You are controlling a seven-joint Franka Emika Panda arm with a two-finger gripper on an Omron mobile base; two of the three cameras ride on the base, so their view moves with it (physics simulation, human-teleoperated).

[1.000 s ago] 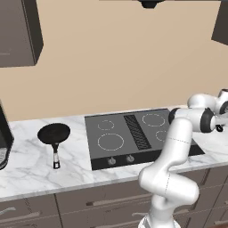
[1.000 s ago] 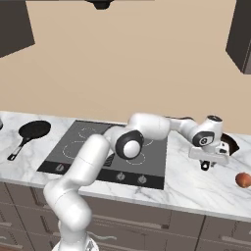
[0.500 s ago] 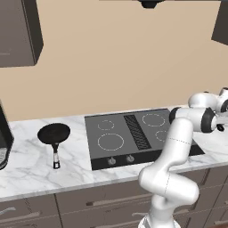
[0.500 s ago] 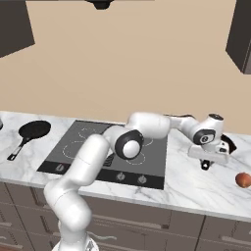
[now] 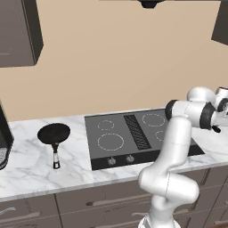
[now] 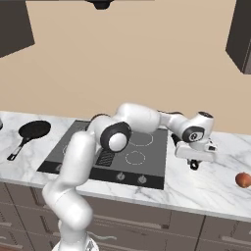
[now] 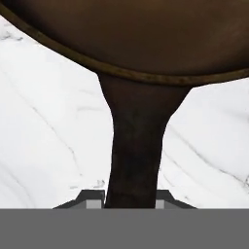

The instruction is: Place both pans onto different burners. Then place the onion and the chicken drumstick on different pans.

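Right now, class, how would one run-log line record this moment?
gripper: shut on brown pan's handle | brown pan: held above marble counter, right of cooktop | black pan: left counter | burners: bare

Kitchen: cooktop, marble counter; wall cabinets.

White marble counter; dark upper cabinets; grey drawer fronts below.
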